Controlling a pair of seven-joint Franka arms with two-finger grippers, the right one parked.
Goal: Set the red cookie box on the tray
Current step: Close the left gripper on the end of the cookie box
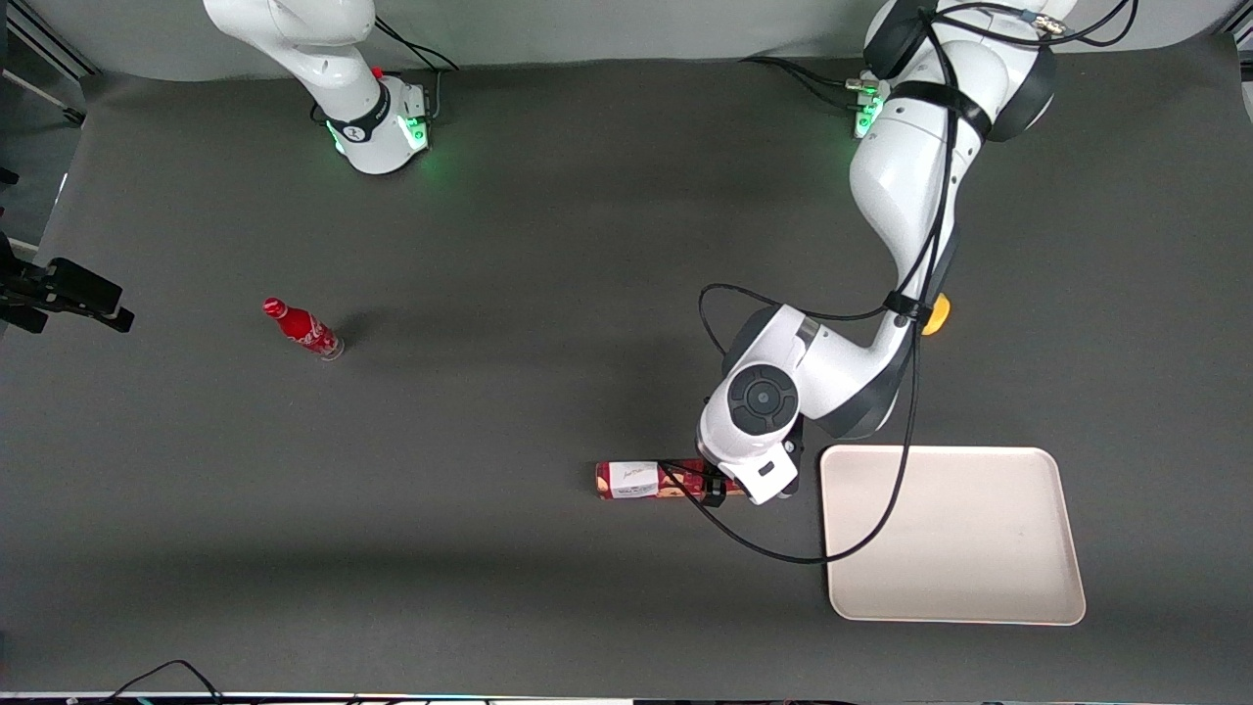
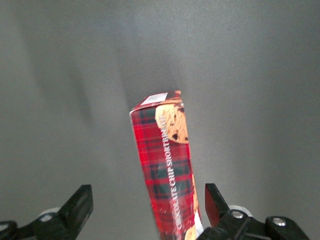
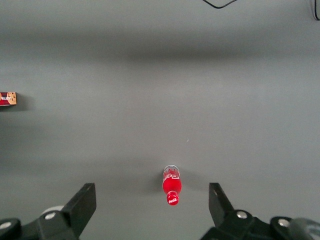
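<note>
The box lies flat on the dark grey tabletop, its long axis running sideways across the front view, the end with the white label patch pointing toward the parked arm's end of the tabletop. Its other end is covered by the working arm's wrist, and the gripper sits directly over that covered end. In the left wrist view the gripper straddles the box: the two black fingers stand wide apart, one on each side of the carton, with clear tabletop showing between the fingers and the tartan sides, so nothing is held. Whether the fingertips touch the tabletop cannot be told. The tray rests flat on the tabletop at about 3 o'clock from the box in the front view, toward the working arm's end, its nearest short rim just beside the wrist and apart from the box; a black cable crosses over that rim. A red bottle lies well apart, at about 10 o'clock from the box, toward the parked arm's end; it also shows in the right wrist view, as does the labelled end of the box.
</note>
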